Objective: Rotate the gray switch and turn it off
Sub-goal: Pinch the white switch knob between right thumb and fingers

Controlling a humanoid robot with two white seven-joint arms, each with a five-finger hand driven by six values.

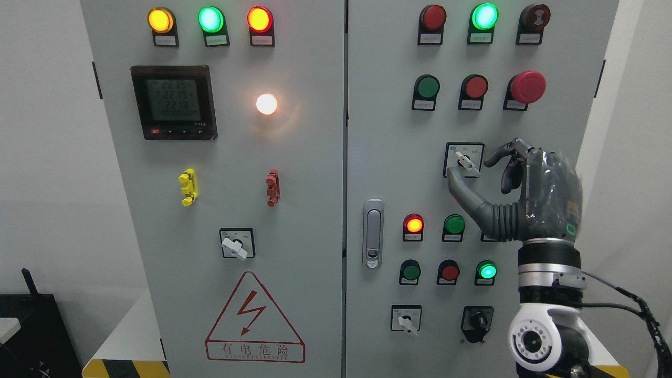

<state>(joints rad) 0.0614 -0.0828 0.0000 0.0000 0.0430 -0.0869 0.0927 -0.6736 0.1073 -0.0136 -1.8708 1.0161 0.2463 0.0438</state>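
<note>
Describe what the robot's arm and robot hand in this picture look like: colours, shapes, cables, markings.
The right robot hand has dark grey fingers, a ribbed thumb base, a glossy grey back and a small green outlined marking near the wrist. Below come black and silver wrist rings, a white rounded joint with a round black inset, and black cables.

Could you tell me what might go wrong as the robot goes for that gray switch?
The right hand is curled beside the gray switch without clamping its handle, so the fingers may slip when turning. The thumb sits low on the plate and could miss the handle. The red mushroom button above could be bumped on retreat.
</note>
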